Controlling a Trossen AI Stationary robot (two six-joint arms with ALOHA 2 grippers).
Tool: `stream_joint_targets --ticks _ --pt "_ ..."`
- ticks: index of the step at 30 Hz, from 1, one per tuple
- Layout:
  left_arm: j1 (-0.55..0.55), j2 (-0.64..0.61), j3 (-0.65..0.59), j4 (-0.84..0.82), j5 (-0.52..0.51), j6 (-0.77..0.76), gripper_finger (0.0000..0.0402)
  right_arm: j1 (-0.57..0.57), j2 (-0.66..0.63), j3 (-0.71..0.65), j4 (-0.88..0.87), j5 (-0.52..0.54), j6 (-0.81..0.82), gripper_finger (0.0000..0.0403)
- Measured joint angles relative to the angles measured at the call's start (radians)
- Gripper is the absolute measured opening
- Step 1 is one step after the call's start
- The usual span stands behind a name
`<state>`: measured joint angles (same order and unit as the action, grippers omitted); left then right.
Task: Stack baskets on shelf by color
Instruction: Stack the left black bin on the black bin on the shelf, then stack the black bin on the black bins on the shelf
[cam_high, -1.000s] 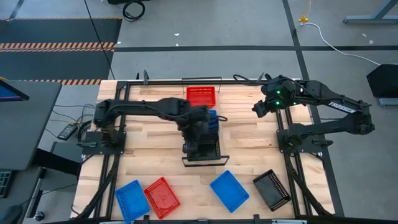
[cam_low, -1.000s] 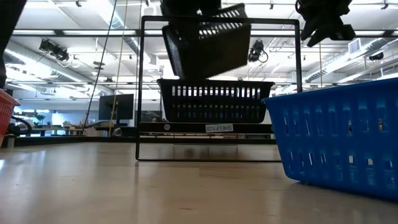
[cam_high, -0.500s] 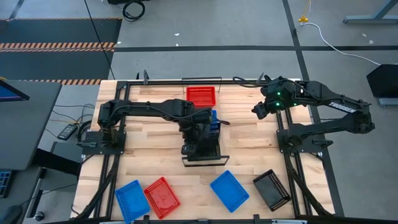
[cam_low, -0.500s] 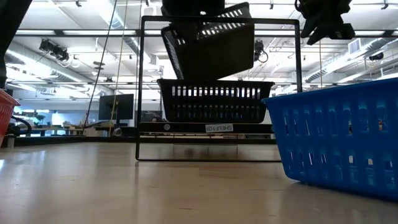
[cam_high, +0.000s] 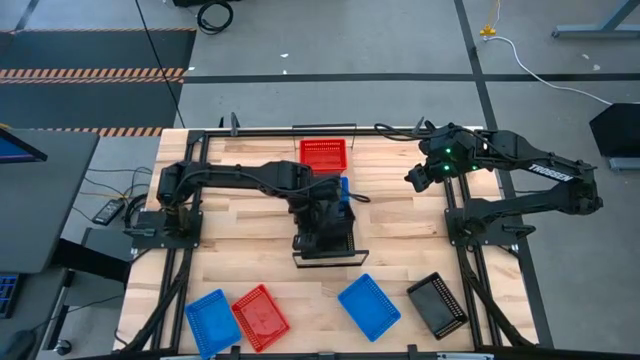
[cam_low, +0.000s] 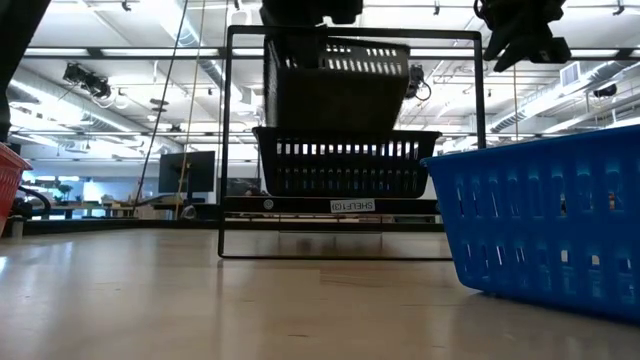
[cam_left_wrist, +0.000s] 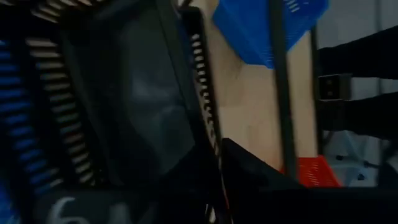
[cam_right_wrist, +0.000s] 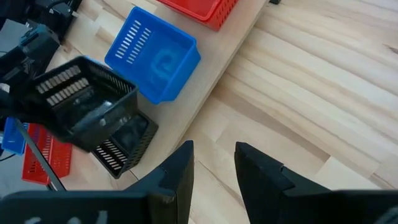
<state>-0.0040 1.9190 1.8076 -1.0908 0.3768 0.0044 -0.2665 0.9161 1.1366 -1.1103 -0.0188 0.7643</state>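
Observation:
My left gripper (cam_high: 323, 222) is shut on a black basket (cam_low: 336, 88), which it holds above a second black basket (cam_low: 345, 162) at the near end of the shelf (cam_right_wrist: 219, 59). A blue basket (cam_high: 343, 193) and a red basket (cam_high: 323, 153) sit farther back on the shelf. The held basket also shows in the right wrist view (cam_right_wrist: 87, 106). My right gripper (cam_right_wrist: 214, 163) is open and empty, raised over the table's far right part (cam_high: 420, 176). My left gripper holds the black basket by its mesh wall (cam_left_wrist: 210, 140), coming from above with the fingers pointing down. The gripper itself hides the exact hold. The basket hangs clear, level from side to side, just over the black basket on the shelf, its underside (cam_low: 335, 105) toward the low camera.
Near the table's front edge lie a blue basket (cam_high: 212, 318), a red basket (cam_high: 260, 316), another blue basket (cam_high: 368, 305) and a black basket (cam_high: 437, 304). A black metal frame (cam_low: 228, 140) stands around the shelf. Bare planks lie left and right of the shelf.
The held black basket has turned from a slant to level from side to side, staying above the black basket on the shelf. My left gripper has shifted slightly with it. My right arm has kept still.

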Motion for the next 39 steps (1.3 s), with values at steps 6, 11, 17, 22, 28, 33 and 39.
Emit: stream_joint_targets --ticks 6,11,17,22,28,33,39 --pt "0.000 0.000 0.000 0.019 -0.002 -0.019 0.0068 0.000 0.000 0.000 0.000 0.000 0.003 0.0121" --pt "0.008 -0.001 0.000 0.031 -0.008 -0.025 0.0094 0.000 0.000 0.000 0.000 0.000 0.003 0.0121" --pt "0.020 -0.002 0.000 0.032 -0.012 -0.025 0.0122 0.000 0.000 0.000 0.000 0.000 0.013 0.0121" --pt "0.059 -0.019 -0.002 -0.013 -0.016 -0.055 0.0136 0.000 0.000 0.000 -0.014 -0.009 0.037 0.0121" --pt "0.121 -0.102 -0.002 -0.114 -0.150 -0.052 0.0148 0.020 0.016 0.000 -0.189 -0.112 0.203 0.0121" --pt "0.193 -0.202 -0.001 -0.114 -0.246 -0.045 0.0151 0.107 0.043 0.000 -0.267 -0.128 0.289 0.0123" --pt "0.276 -0.331 -0.001 -0.091 -0.246 -0.040 0.0145 0.241 0.061 -0.067 -0.197 -0.180 0.399 0.0148"
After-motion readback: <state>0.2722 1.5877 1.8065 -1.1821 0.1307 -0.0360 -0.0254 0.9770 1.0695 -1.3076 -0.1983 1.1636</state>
